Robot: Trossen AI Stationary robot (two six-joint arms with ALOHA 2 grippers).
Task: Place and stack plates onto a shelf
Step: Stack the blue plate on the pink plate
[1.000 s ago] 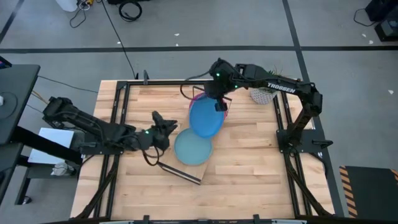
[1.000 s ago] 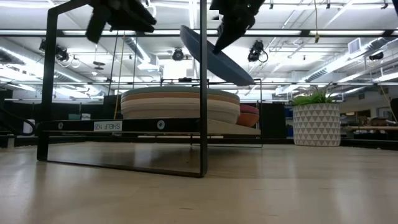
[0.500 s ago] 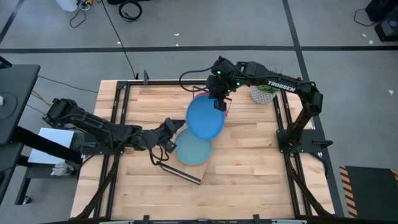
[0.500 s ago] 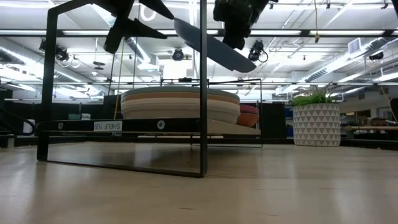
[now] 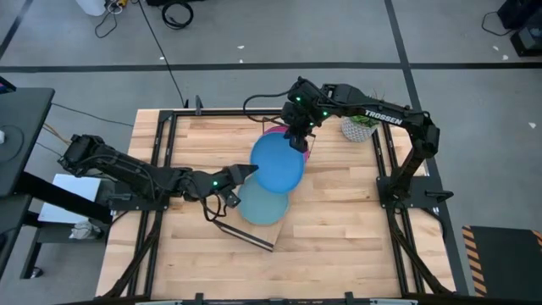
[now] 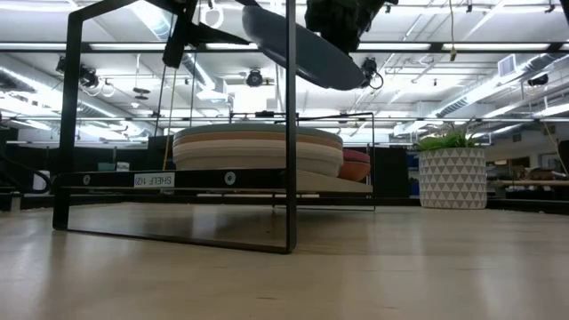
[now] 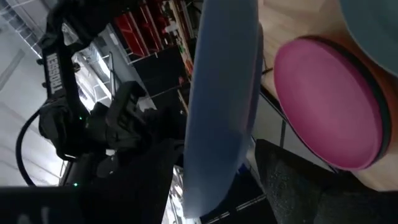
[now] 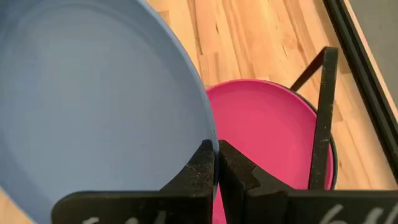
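My right gripper (image 5: 296, 140) is shut on the bright blue plate (image 5: 275, 163), which it holds in the air above the table, tilted in the low view (image 6: 307, 49). My left gripper (image 5: 248, 170) is open at the plate's opposite rim. In the left wrist view its fingers stand on either side of that rim (image 7: 214, 146); I cannot tell whether they touch it. Under the blue plate a pink plate (image 8: 267, 130) lies on a dark one. A light blue plate (image 5: 264, 207) tops the stack (image 6: 258, 147) on the shelf (image 6: 204, 179). My right gripper pinches the bright blue plate's rim (image 8: 208, 140) between its two fingers (image 8: 200, 168), on the side toward the table's far right. The fingers come from above, slanting down. The plate is lifted clear and tilted, with the held side lower in the low view.
The shelf's black wire frame (image 6: 290, 133) rises in front of the stack. A white patterned plant pot (image 5: 357, 129) stands near the table's far right corner. Black rails (image 5: 157, 169) run along the table's left and right sides. Bare wood lies toward the near edge (image 5: 339, 246).
My left gripper has moved toward the table's right and up to the bright blue plate, until its open fingers stand around the near-left rim. My right gripper has carried the plate a little toward the left and tipped it flatter; it looks rounder from above.
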